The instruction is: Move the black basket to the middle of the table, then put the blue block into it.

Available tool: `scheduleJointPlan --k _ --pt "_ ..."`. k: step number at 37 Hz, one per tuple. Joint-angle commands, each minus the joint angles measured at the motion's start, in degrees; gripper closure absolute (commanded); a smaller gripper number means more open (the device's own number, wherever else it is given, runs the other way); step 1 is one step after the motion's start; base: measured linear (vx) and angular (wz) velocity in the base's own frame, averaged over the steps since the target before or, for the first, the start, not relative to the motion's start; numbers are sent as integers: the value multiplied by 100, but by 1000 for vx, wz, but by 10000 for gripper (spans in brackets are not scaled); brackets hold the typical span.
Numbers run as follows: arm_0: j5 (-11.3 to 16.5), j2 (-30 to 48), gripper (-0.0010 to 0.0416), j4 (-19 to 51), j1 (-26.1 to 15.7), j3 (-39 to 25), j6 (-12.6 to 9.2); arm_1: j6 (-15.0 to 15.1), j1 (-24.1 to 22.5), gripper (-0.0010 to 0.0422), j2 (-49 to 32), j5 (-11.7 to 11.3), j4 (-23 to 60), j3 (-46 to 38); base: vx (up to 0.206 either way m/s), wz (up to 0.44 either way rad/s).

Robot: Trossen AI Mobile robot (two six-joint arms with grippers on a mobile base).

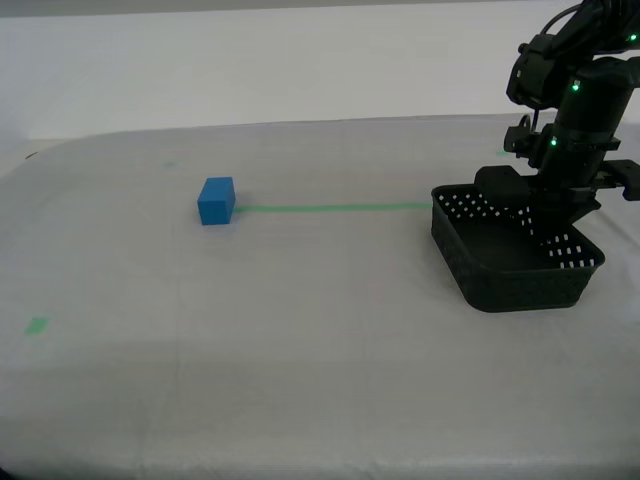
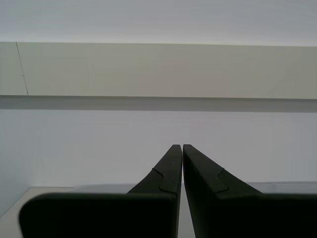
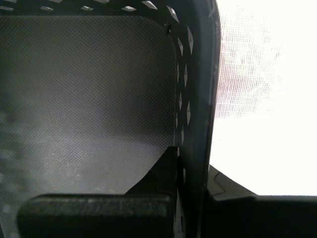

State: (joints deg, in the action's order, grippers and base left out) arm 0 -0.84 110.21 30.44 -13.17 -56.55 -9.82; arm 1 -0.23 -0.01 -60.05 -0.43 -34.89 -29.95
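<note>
black basket point(image 1: 515, 262): sitting at 3 o'clock on the surface point(image 1: 300, 340) in the exterior view, my first tool point(image 1: 545, 205) reaching down at its far wall.
blue block point(image 1: 216, 200): resting at 9 o'clock, well apart from the basket, at the end of the green tape line point(image 1: 335, 208).
first wrist view: my first tool point(image 3: 190, 193) is pinching the basket wall point(image 3: 198, 99), one finger inside, one outside.
second wrist view: my second tool point(image 2: 182, 163) is pressed together on nothing, facing a pale wall point(image 2: 158, 69).
</note>
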Motion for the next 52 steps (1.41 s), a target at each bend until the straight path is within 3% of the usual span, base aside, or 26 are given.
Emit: scheduleJointPlan --k 1,21,33,52 --pt "-17 -15 407 2 -4 -15 -7 9 -2 412 2 2 -33 -2 0 0" --pt "-13 -647 406 26 -7 -7 -85 9 -2 412 2 2 -33 -2 0 0" --pt "129 -1440 406 114 -9 -22 -382 9 -2 412 2 2 -33 -2 0 0" --pt "136 -1738 406 1394 -44 -997 -522 9 -2 412 2 2 -33 -2 0 0"
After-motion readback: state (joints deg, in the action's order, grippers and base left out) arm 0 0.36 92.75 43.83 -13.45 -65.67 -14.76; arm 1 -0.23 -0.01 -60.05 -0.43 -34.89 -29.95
